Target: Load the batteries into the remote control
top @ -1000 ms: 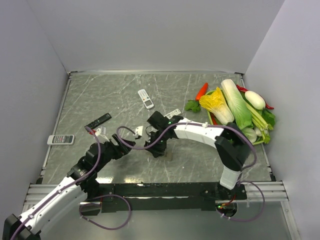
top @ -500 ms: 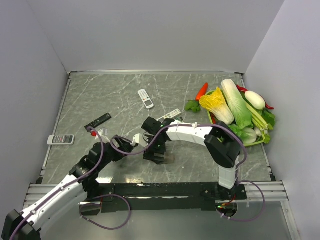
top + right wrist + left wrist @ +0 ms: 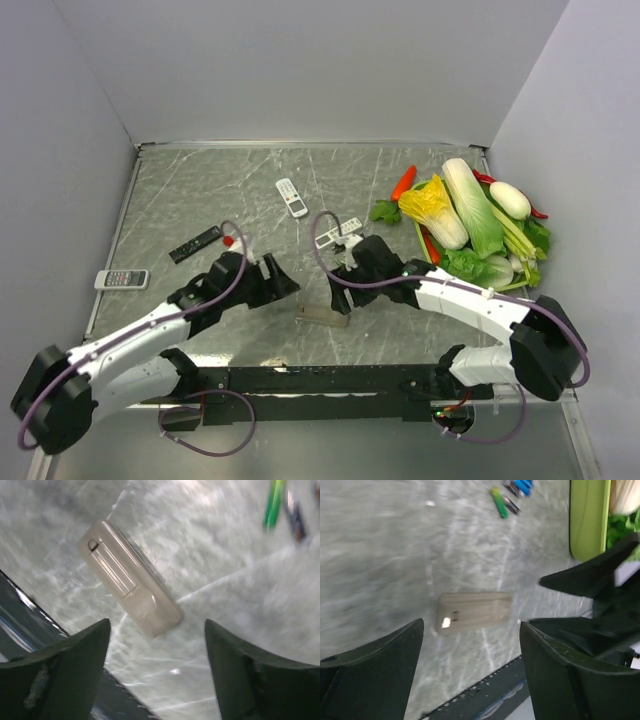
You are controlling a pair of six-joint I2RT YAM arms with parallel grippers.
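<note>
The remote control [image 3: 322, 318] lies flat on the table, grey-beige back up, near the front edge, free of both grippers. The right wrist view shows the lid of its battery bay in place on the remote control [image 3: 127, 577]. My left gripper [image 3: 275, 285] hovers open just left of it, with the remote control [image 3: 472, 612] beyond its fingertips. My right gripper [image 3: 345, 278] hangs open above and right of it. The batteries [image 3: 507, 500], green, blue and dark, lie loose farther off; two of the batteries [image 3: 272, 505] show in the right wrist view. The top view shows them only in part.
A green tray [image 3: 428, 243] of vegetables fills the right side, its rim [image 3: 590, 520] close to the batteries. Other remotes lie about: a slim white one [image 3: 292, 197], a white one [image 3: 338, 232], a black one [image 3: 196, 243], a small one [image 3: 121, 279]. The table's front rail [image 3: 330, 378] is just below.
The right gripper has opened, left the remote control and drawn back to the right. The left arm has swung right, closer to the remote, which now lies alone on the table.
</note>
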